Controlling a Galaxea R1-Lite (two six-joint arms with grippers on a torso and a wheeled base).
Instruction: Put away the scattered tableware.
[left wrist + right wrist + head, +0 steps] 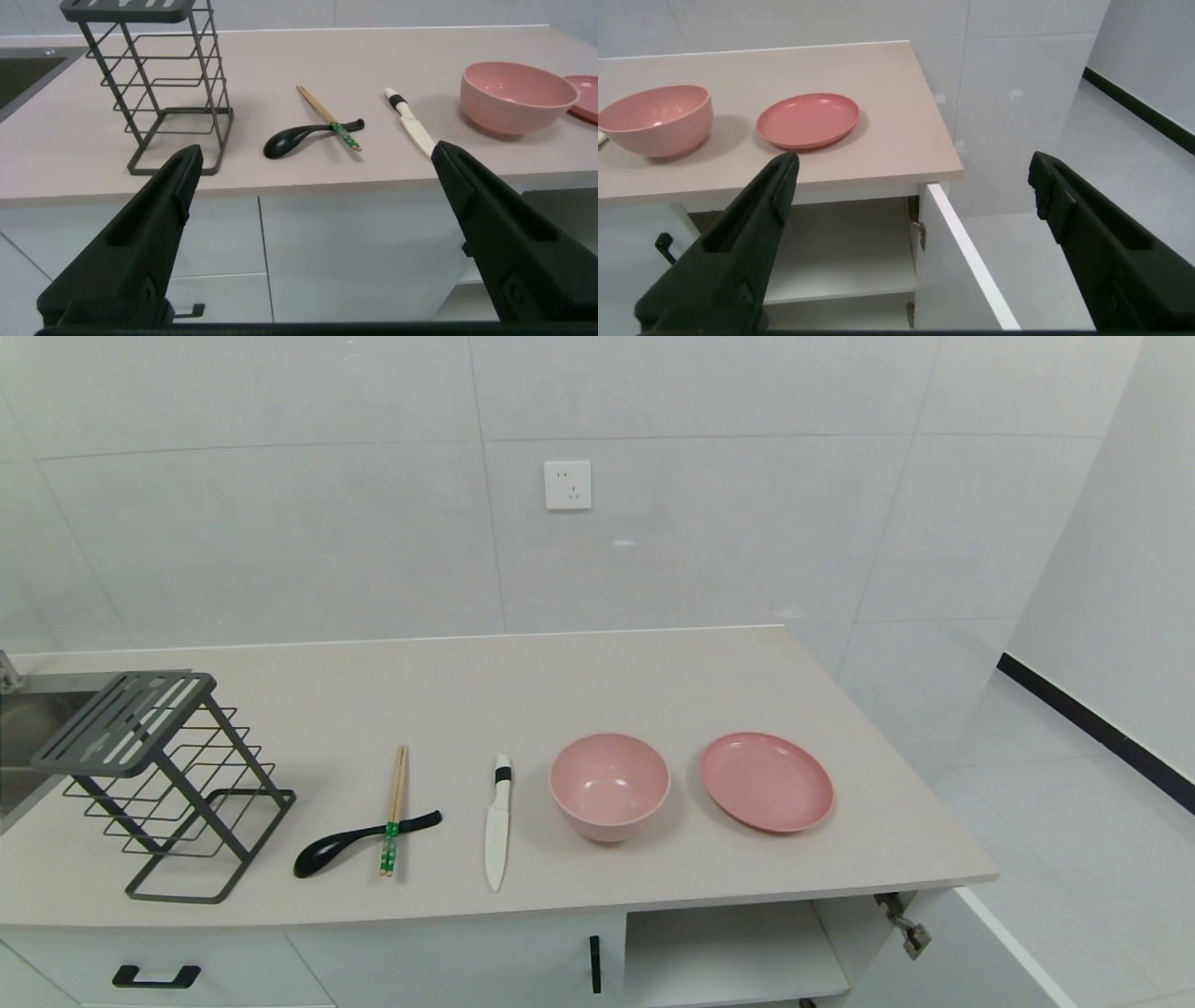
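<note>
Head view, left to right on the desk [560,691]: wire rack [126,723], black spoon [327,847] with chopsticks [397,793] lying across its handle, knife [498,831], bowl [607,821], plate [766,781]. Chopsticks and knife run front to back, knife tip toward me. Nothing sits in rack or bowl. My left end effector [316,149], released and spread wide, faces spoon and chopsticks from before the desk edge; my right end effector [913,159], likewise released, faces bowl and plate.

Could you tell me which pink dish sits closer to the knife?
The deep pink bowl, just beside the white knife; the flat pink plate lies beyond the bowl.
</note>
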